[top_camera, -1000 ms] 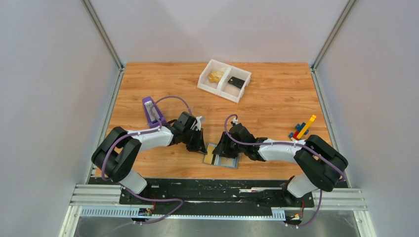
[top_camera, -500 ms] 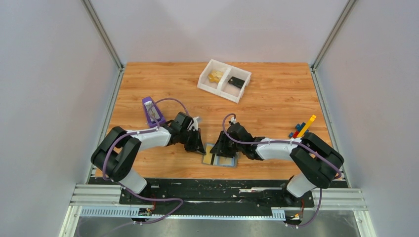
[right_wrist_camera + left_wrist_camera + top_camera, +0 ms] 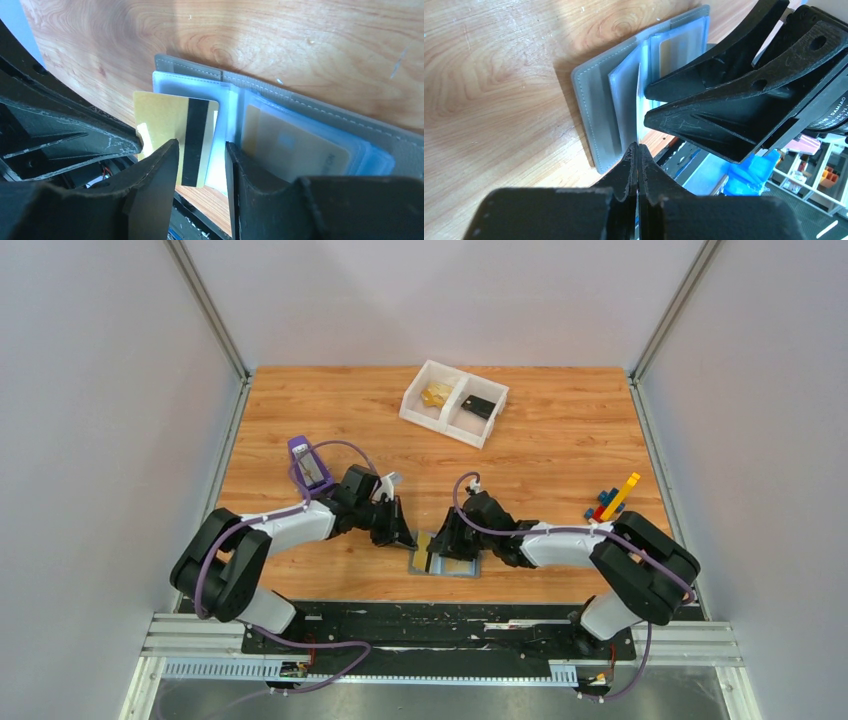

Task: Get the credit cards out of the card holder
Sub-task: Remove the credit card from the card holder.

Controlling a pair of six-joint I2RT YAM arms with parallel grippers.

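The grey card holder [image 3: 458, 568] lies open near the table's front edge, between the two arms. It also shows in the left wrist view [image 3: 596, 115] and the right wrist view [image 3: 310, 102]. My left gripper [image 3: 405, 537] is shut on the edge of a gold credit card [image 3: 167, 125] with a black stripe. The card sticks partly out of a clear sleeve to the left. In the left wrist view the card is edge-on [image 3: 638, 110] between my closed jaws [image 3: 638, 150]. My right gripper [image 3: 201, 145] is open over the holder's fold. Another gold card [image 3: 290, 145] sits in a sleeve.
A white two-compartment tray [image 3: 408, 407] stands at the back with a gold item and a black piece in it. A purple object [image 3: 310, 466] lies just behind the left arm. Coloured bricks [image 3: 612, 500] lie at the right. The black rail [image 3: 440, 625] borders the table just in front of the holder.
My left arm has risen a little with the card, which now sticks further out of the holder. The right gripper has stayed over the holder.
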